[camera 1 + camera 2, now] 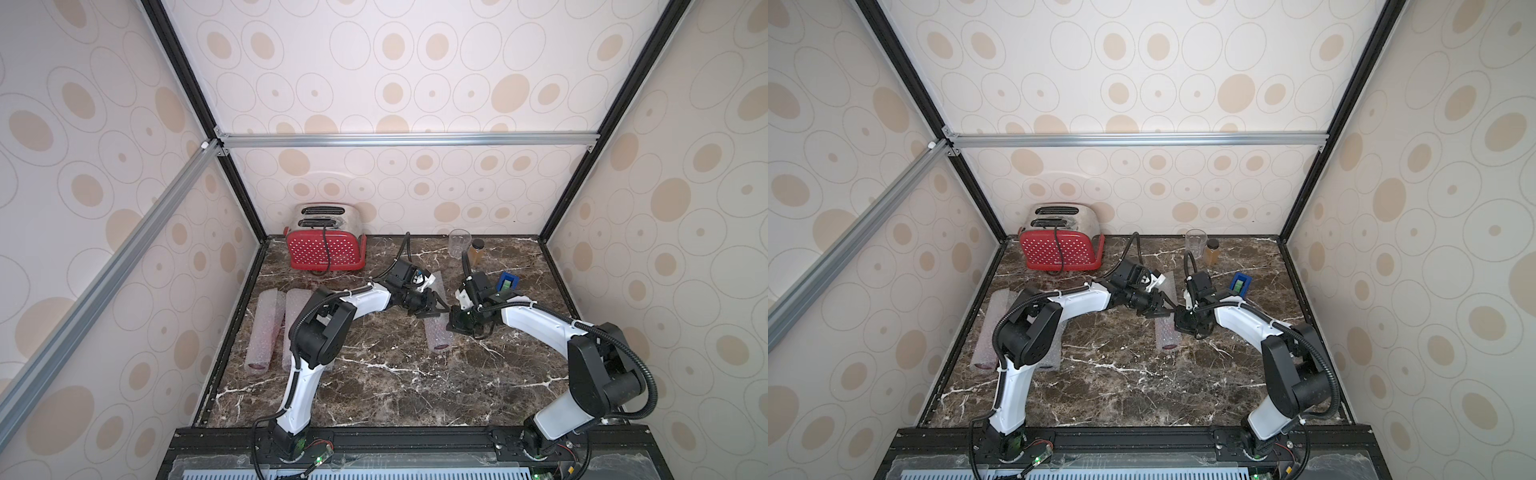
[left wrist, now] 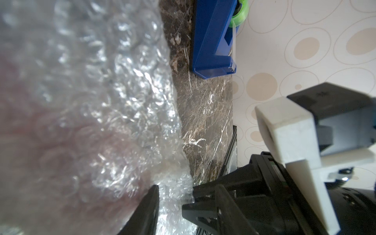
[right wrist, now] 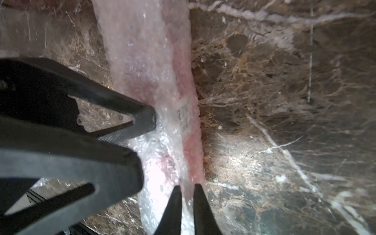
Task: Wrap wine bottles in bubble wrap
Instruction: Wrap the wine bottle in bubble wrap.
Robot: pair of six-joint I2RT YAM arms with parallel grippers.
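Note:
A wine bottle with red liquid lies on the marble top rolled in bubble wrap (image 1: 438, 336) (image 1: 1167, 337) (image 3: 154, 67). Both grippers meet at about its middle. My left gripper (image 1: 435, 309) (image 2: 173, 195) is opening at the wrap, which shows in the gap between its fingers (image 2: 148, 209). My right gripper (image 1: 454, 322) (image 3: 188, 195) has its jaws nearly together, pinching a thin fold of the wrap. Two more wrapped bottles (image 1: 264, 332) (image 1: 297, 309) lie side by side at the left, partly behind my left arm.
A red toaster (image 1: 324, 245) stands at the back left. At the back right stand a clear glass (image 1: 460, 241) and an amber jar (image 1: 478, 251). A blue tape dispenser (image 1: 508, 282) (image 2: 213, 40) sits behind my right wrist. The far end of the bottle at my grippers lies behind my left wrist.

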